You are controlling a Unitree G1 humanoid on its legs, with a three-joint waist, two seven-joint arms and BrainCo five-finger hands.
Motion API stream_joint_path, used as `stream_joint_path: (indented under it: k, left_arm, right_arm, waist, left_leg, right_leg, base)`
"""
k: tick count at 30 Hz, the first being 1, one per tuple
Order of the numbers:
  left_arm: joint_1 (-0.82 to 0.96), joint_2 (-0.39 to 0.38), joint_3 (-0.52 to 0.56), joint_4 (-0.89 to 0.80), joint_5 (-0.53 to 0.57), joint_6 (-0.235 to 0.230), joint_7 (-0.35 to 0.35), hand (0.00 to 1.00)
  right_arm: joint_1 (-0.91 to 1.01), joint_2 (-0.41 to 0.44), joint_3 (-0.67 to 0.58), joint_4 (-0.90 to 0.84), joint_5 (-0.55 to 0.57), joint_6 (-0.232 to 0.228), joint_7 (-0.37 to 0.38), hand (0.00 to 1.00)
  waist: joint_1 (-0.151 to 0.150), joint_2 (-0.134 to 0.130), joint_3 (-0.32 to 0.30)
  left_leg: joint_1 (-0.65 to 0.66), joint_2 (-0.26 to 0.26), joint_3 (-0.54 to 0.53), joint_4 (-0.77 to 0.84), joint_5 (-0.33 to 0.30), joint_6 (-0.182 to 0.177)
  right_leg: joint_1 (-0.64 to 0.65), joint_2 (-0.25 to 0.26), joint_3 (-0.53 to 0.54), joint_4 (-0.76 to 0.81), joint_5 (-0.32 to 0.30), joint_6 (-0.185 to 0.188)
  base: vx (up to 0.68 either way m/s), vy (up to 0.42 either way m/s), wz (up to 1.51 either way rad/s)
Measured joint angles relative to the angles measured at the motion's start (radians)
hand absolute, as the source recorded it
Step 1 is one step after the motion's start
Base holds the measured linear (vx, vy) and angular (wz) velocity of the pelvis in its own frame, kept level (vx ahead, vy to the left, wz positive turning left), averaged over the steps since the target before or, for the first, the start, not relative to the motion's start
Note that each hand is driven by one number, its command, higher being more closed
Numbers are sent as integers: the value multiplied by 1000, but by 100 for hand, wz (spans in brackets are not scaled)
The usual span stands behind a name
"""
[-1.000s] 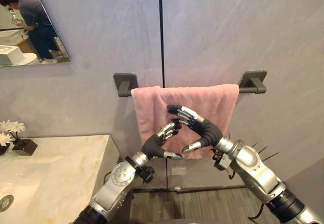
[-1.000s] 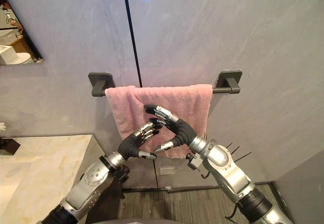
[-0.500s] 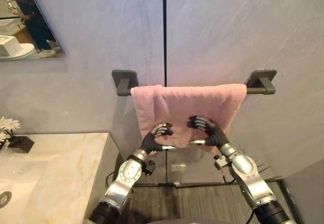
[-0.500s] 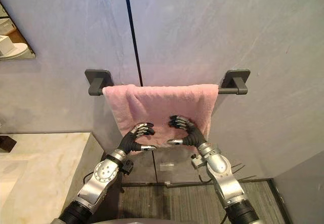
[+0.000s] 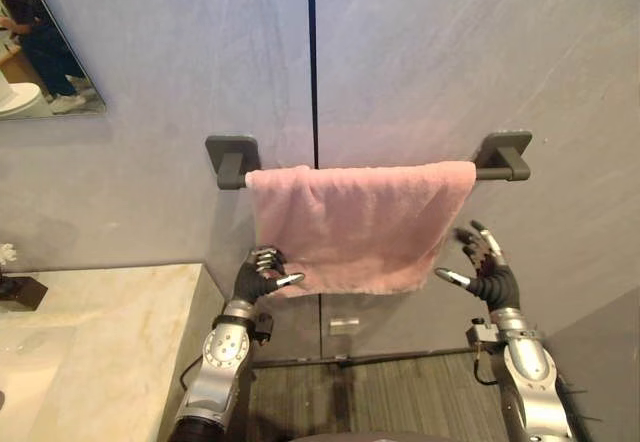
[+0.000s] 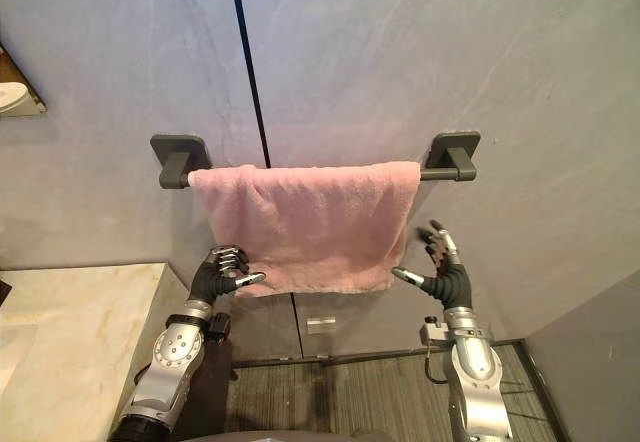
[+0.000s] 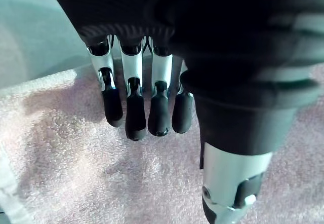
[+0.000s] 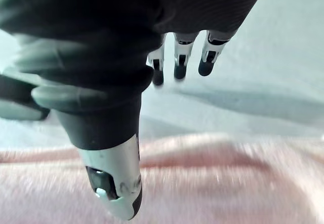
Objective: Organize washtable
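A pink towel hangs spread over a dark towel bar whose brackets are fixed to the grey wall. My left hand is at the towel's lower left corner. Its fingers lie relaxed against the cloth with the thumb held apart, so nothing is pinched. My right hand is open with fingers spread, just right of the towel's lower right corner and clear of it. In the right wrist view its fingers point at the bare wall, with the towel beside them.
A marble counter runs along the left, with a small dark block at its far edge. A mirror hangs at upper left. Dark wood floor lies under the towel. A vertical dark seam splits the wall.
Both hands have moved apart from the towel's middle out to its lower corners. The right hand has come off the cloth. The towel hangs flatter.
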Motion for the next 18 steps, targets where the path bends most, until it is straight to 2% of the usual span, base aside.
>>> stream_joint_path:
  k: [7, 10, 18]
  left_arm:
    - [100, -39, 40, -75, 13, -6, 6, 0]
    - [151, -59, 50, -74, 13, -7, 5, 0]
    - [248, -58, 81, 87, 10, -4, -16, 0]
  right_arm:
    - [75, 62, -86, 26, -40, -1, -24, 0]
    - [85, 77, -131, 122, -48, -3, -45, 0]
    - [108, 77, -119, 374, -110, 6, -83, 0]
  waist:
    - [2, 1, -2]
    - [2, 0, -2]
    - [10, 11, -3]
  left_leg:
    - [-16, -2, 0, 6, 0, 0]
    - [-18, -2, -6, 6, 0, 0]
    - [-23, -2, -23, 5, 0, 0]
  right_leg:
    - [-11, -2, -2, -9, 8, 3]
    - [-10, -3, -8, -9, 8, 3]
    - [-8, -6, -29, -5, 2, 3]
  base:
    - [0, 0, 0]
    - [-17, -17, 5]
    - [-26, -19, 7]
